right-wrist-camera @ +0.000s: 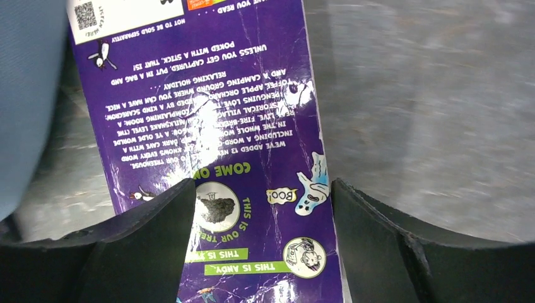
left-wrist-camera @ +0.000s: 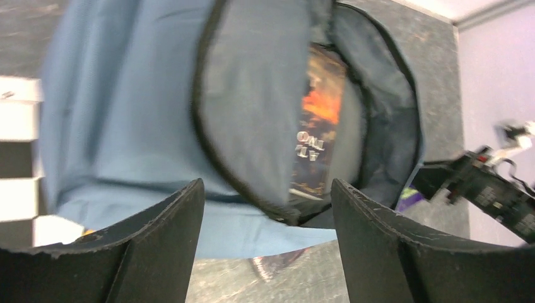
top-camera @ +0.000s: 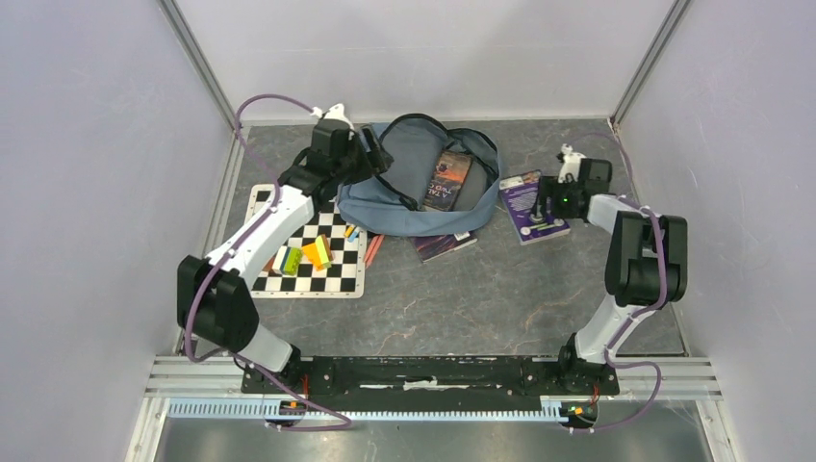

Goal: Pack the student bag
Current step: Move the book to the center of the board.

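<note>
Student bag (top-camera: 404, 192) is slumped flat, dusty blue-grey, main zip wide open, with a dark book (top-camera: 448, 180) inside. A checkered mat (top-camera: 318, 274) touches its left corner and a purple book (right-wrist-camera: 214, 126) lies just right of it. The left gripper (left-wrist-camera: 266, 184) is spread and empty over the bag, and the right gripper (right-wrist-camera: 262, 183) is spread over the purple book.

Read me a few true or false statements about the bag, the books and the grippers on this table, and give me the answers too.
1. The student bag lies open with a book inside. True.
2. The purple book is packed in the bag. False: it lies on the table to the right of the bag, under the right gripper.
3. The left gripper is shut on a pencil. False: it is open and empty, beside the bag.
4. Coloured blocks sit on the chessboard mat. True.
</note>
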